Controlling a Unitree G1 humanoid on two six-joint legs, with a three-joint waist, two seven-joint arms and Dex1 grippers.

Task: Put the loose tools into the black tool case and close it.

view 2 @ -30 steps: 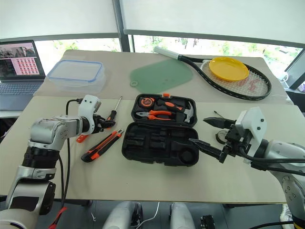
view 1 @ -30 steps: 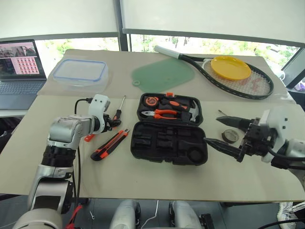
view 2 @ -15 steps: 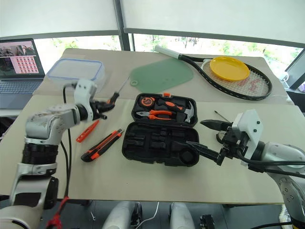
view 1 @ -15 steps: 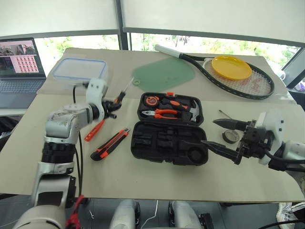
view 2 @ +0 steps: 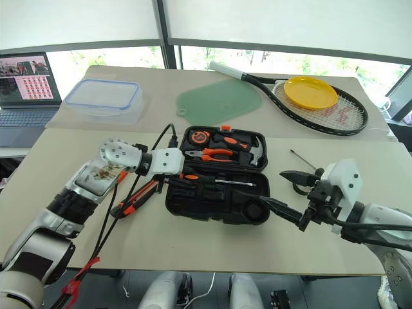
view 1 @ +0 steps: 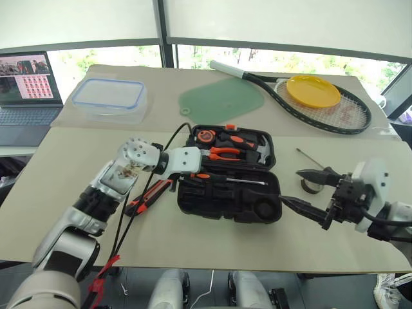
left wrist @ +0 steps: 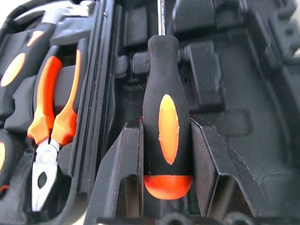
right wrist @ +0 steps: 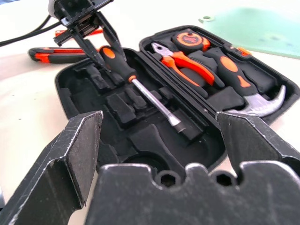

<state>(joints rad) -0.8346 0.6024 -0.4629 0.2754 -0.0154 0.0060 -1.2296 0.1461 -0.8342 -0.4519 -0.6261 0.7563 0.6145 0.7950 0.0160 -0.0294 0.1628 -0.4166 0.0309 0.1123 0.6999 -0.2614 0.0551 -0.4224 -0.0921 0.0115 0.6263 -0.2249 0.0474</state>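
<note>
The left claw [left wrist: 166,154] is clenched on a screwdriver [left wrist: 165,117] (black-and-orange handle) over the open case [view 1: 257,206]. The right claw [view 1: 306,193] hangs released beside the case. A knife [view 1: 151,195] lies left of it.

We see bright, even daylight from windows [view 1: 270,61] behind table [view 1: 193,244] — glass band blown out, blinds pale. Shadows soft, faint. Beyond right gripper [right wrist: 159,140] black tool case [right wrist: 117,108] sharp, its recesses very dark; gripper's own fingers [right wrist: 75,150] blurred, close. Between left gripper [left wrist: 166,154] fingers, screwdriver [left wrist: 164,117] handle crisp — pliers [left wrist: 51,117] beside it soft.
</note>
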